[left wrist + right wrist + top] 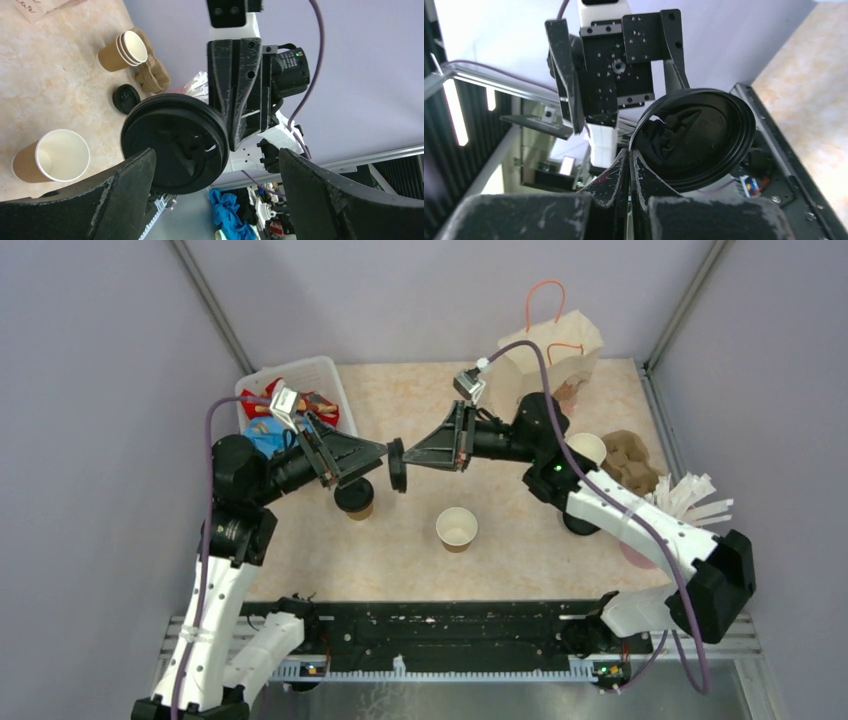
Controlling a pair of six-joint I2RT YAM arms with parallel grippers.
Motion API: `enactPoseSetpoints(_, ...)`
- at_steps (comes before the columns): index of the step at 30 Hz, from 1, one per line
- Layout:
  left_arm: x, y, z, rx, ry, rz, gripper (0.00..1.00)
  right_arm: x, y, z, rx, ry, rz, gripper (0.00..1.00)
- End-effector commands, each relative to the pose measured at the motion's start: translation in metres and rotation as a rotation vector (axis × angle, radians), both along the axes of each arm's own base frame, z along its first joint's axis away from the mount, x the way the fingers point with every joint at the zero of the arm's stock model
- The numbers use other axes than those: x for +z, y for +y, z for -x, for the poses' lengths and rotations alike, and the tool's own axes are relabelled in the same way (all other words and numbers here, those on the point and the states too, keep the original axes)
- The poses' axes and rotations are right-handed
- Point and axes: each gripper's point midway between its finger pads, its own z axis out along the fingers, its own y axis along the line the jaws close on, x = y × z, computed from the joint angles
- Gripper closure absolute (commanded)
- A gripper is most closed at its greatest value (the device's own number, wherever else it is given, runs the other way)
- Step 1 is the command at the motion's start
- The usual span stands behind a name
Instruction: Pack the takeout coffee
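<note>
- The open cup (457,528), a brown paper one, is standing upright near the middle of the table, showing its white rim and pale cream inside with nothing covering it.
- The covered cup (360,510), also brown paper, is standing upright to the left of the open one, well apart from it, and is wearing a round black fitted lid (353,493) over its mouth.
- The loose lid (398,464), round and black, is hanging in the air turned on edge, farther back than both cups and touching neither, with the right gripper (630,165) pinching its rim between closed fingers.
</note>
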Motion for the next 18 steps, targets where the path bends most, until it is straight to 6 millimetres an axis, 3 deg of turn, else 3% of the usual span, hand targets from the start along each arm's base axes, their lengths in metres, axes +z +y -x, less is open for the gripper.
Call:
enactPoseSetpoints(1, 0.007, 0.007, 0.004, 0.075, -0.007, 0.059, 0.02, 0.06, 0.011, 0.011, 0.065, -0.005, -0.187, 1.0)
enactPoseSetpoints(9, -0.005, 0.018, 0.004, 0.169, 0.01, 0.03, 0.02, 0.053, 0.014, 0.007, 0.055, 0.013, -0.175, 1.0)
enactPoseSetpoints(12, -0.008, 0.013, 0.004, 0.128, 0.027, 0.026, 0.02, 0.053, 0.013, 0.008, 0.063, 0.021, -0.185, 1.0)
enactPoseSetpoints(18, 0.0, 0.009, 0.004, 0.088, 0.012, 0.049, 0.02, 0.056, 0.016, 0.008, 0.079, 0.031, -0.215, 1.0)
